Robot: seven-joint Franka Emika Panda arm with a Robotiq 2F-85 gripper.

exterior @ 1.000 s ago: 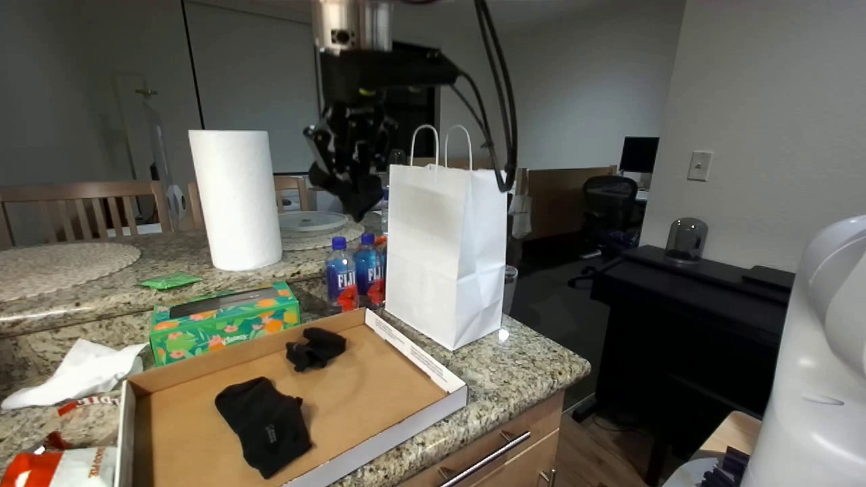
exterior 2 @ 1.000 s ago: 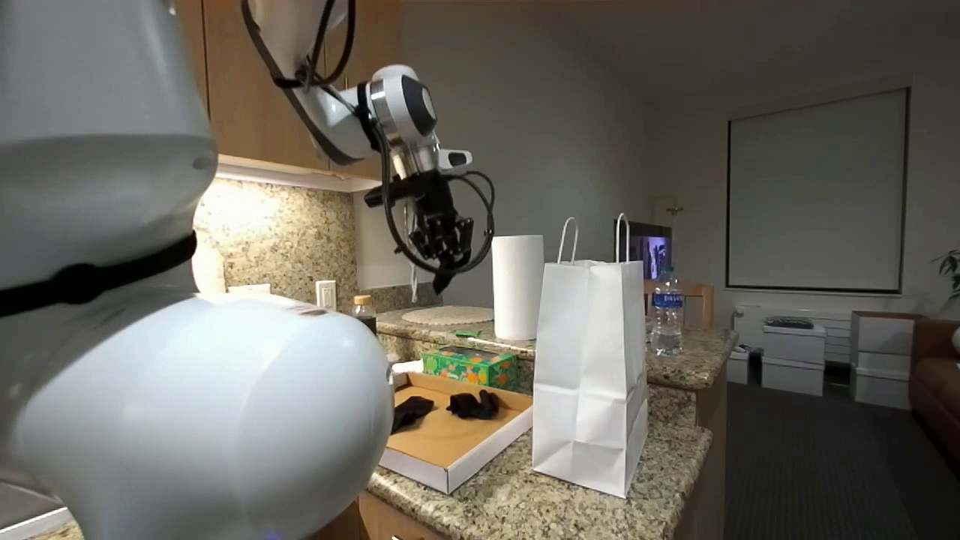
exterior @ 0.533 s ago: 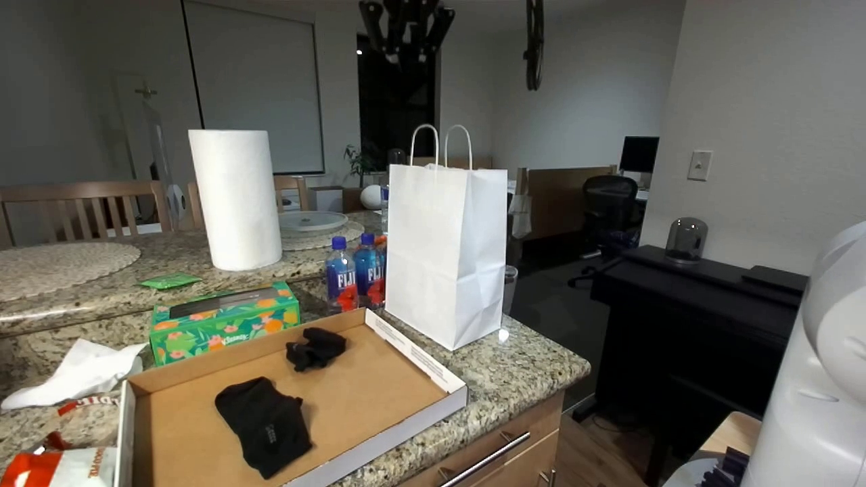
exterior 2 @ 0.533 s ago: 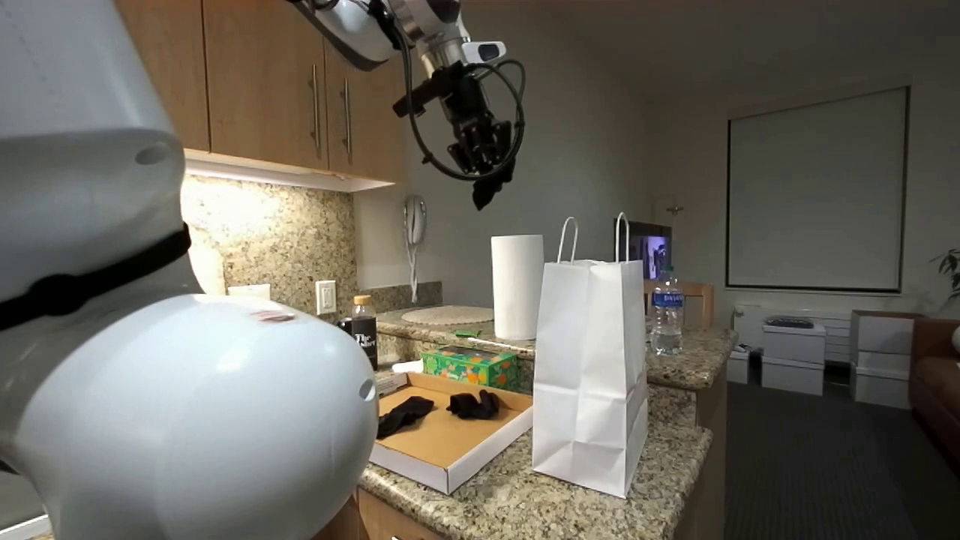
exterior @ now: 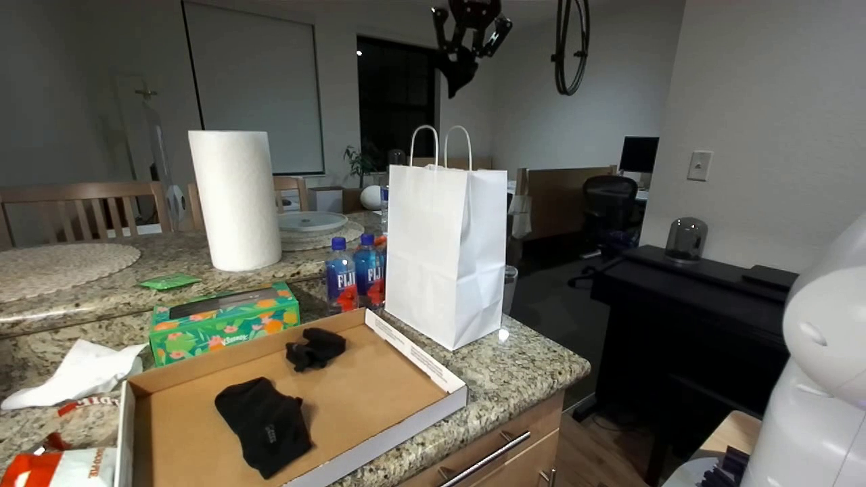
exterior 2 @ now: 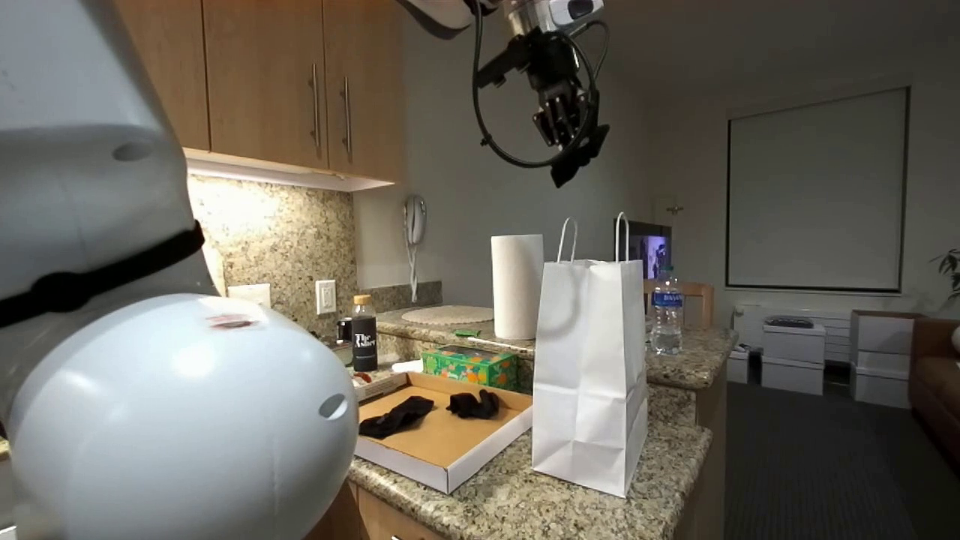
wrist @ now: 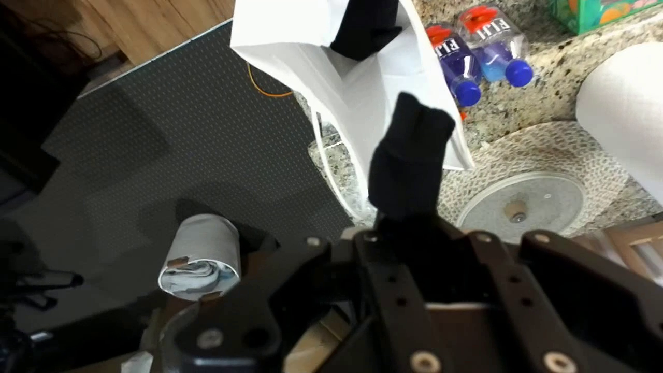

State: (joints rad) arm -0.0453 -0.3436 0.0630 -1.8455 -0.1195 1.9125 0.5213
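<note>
Black cloth (wrist: 412, 155) gripped by the downward-directed hand (exterior: 465, 51) above a white paper bag (exterior 2: 589, 375).
Contact is obscured, black against black; the arm (exterior 2: 187, 412) is partly cut off above.

Contact between the end effector (wrist: 417, 228) and held black cloth (wrist: 409, 160) is lost in darkness. Below, the white bag (wrist: 331, 98) is partly masked by cloth; above, the arm (exterior 2: 532, 16) is cropped at top edge.

The speckled granite countertop (exterior: 531, 365) carries a shallow cardboard tray (exterior: 379, 389). Just beside it, a white paper bag (exterior: 426, 250) stands upright, and a floral tissue box (exterior: 226, 328) sits along another side.
</note>
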